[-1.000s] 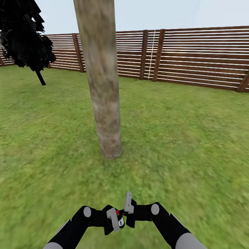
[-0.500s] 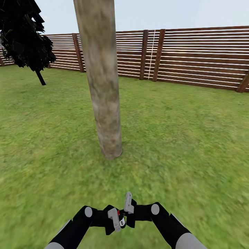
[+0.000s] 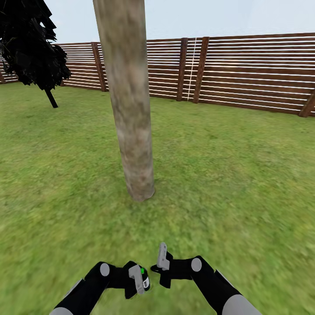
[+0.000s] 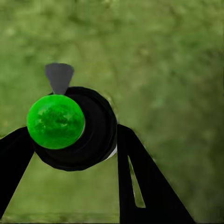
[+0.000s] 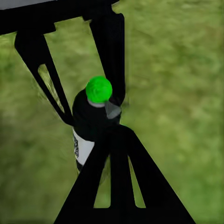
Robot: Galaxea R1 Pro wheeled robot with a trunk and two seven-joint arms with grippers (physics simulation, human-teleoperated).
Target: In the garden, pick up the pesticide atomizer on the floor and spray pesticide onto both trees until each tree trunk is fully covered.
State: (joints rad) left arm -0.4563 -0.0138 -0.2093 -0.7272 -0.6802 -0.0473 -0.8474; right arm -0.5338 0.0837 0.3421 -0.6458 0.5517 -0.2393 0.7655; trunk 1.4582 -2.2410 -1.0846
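My left tool [image 3: 136,278] grips the atomizer [image 3: 142,277], cap green, low over the lawn [image 3: 245,183]; whether my right tool [image 3: 162,258] is wide or narrow I cannot tell. Risk: nozzle aimed off the trunk [image 3: 131,122], so spray misses bark.

tree trunk [image 3: 131,109], lawn [image 3: 227,175], fence [image 3: 253,70]
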